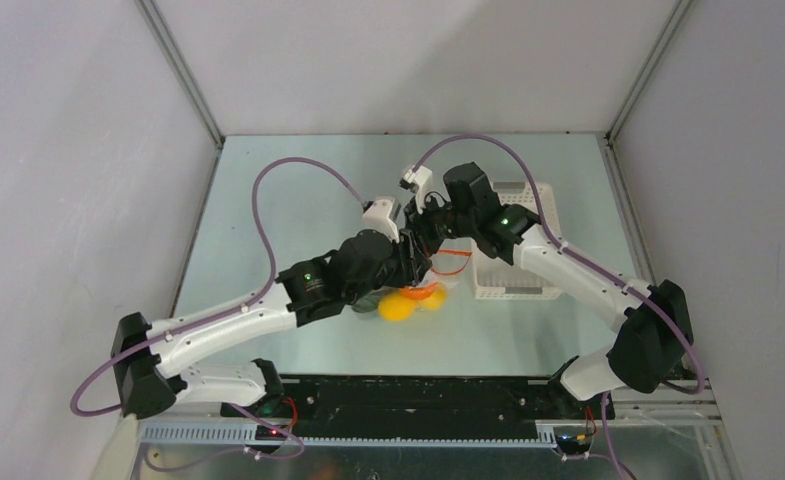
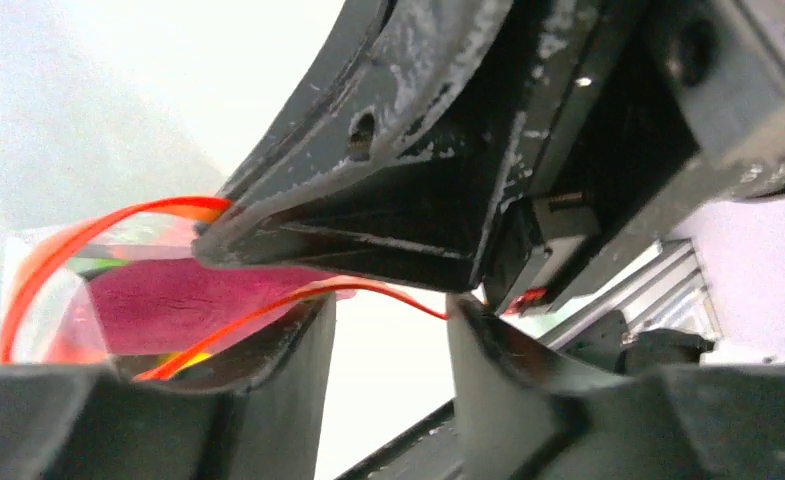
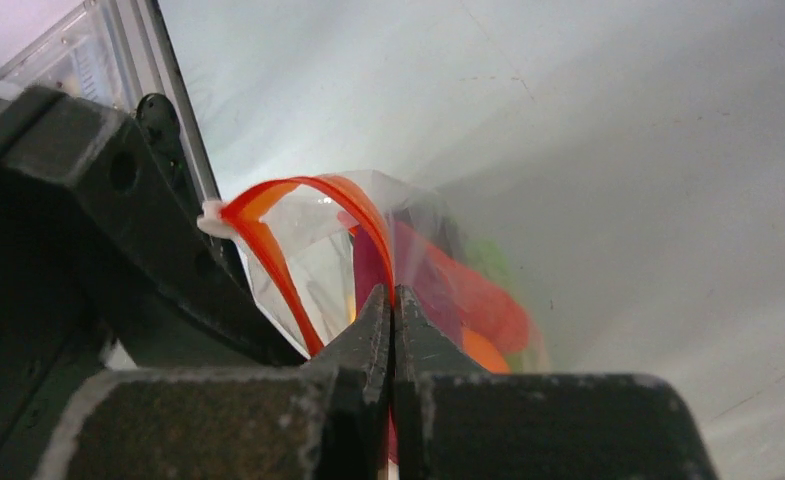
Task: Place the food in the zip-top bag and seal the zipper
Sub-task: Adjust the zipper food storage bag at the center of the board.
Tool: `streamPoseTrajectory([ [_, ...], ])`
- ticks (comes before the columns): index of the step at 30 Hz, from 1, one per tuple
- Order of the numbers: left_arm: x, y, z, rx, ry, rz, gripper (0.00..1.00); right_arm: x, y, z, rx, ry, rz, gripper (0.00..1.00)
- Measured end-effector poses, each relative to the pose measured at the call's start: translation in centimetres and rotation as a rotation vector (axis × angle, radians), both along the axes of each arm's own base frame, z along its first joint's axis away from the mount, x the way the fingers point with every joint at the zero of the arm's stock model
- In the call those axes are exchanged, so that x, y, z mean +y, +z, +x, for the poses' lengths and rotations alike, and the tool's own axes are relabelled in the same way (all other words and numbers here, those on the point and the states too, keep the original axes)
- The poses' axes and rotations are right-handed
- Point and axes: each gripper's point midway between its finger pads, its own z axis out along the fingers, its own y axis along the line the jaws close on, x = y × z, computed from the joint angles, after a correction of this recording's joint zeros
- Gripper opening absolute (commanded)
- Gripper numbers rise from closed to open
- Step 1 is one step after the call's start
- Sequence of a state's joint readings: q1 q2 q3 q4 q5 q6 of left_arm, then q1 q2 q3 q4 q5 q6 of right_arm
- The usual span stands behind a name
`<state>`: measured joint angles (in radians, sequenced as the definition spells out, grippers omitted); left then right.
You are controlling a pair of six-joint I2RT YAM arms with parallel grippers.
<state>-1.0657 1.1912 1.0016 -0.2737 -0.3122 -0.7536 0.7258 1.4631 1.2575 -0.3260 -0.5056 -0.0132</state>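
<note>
The clear zip-top bag (image 1: 408,300) hangs between the two grippers at the table's middle, with the food in it: a yellow lemon (image 1: 396,308) and an orange (image 1: 425,294). Through the bag (image 3: 318,255) I see a purple piece (image 3: 370,268), red chili (image 3: 478,300), an orange (image 3: 484,352) and a green piece (image 3: 490,262). My right gripper (image 3: 393,292) (image 1: 432,235) is shut on the orange-red zipper (image 3: 268,240). My left gripper (image 2: 388,312) (image 1: 416,264) stands open. The zipper (image 2: 368,290) loops across the gap at its fingertips, with the purple piece (image 2: 168,300) behind.
A white slotted basket (image 1: 513,272) stands just right of the grippers, under the right forearm. The right gripper's dark body (image 2: 448,150) fills the upper part of the left wrist view, very close to the left fingers. Grey walls enclose the table on three sides.
</note>
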Motion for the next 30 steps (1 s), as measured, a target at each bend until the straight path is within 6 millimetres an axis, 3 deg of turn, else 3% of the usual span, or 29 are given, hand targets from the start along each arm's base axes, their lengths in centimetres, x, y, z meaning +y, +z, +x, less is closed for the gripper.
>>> streamPoseTrajectory([
  [4, 1.1, 0.5, -0.5, -0.046, -0.041, 0.056, 0.96, -0.4, -0.1, -0.1, -0.002, 0.021, -0.005, 0.00],
  [8, 2.6, 4.3, -1.8, -0.168, -0.113, 0.037, 1.00, -0.8, -0.3, 0.0, -0.003, 0.029, -0.013, 0.00],
  [12, 6.9, 8.6, -2.3, -0.307, -0.063, 0.014, 1.00, -1.0, -0.3, -0.1, 0.009, 0.047, -0.006, 0.00],
  [16, 10.8, 10.2, -2.2, -0.391, 0.029, 0.014, 1.00, -1.3, -0.2, -0.1, 0.015, 0.051, -0.001, 0.00],
  [18, 11.8, 8.9, -2.2, -0.404, 0.051, 0.017, 1.00, -1.4, -0.2, 0.0, 0.021, 0.051, 0.003, 0.00],
  [23, 12.2, -0.1, -3.4, -0.372, -0.043, 0.092, 1.00, -2.2, -0.2, 0.6, 0.038, 0.036, 0.006, 0.00],
  [25, 12.1, -2.1, -3.9, -0.370, -0.090, 0.100, 1.00, -2.4, -0.3, 0.6, 0.047, 0.036, 0.007, 0.00],
  [27, 11.8, -3.1, -4.3, -0.379, -0.128, 0.095, 1.00, -2.5, -0.3, 0.6, 0.054, 0.035, 0.009, 0.00],
  [30, 11.5, -2.3, -3.8, -0.416, -0.132, 0.060, 1.00, -2.6, -0.2, 0.6, 0.066, 0.041, 0.020, 0.00],
])
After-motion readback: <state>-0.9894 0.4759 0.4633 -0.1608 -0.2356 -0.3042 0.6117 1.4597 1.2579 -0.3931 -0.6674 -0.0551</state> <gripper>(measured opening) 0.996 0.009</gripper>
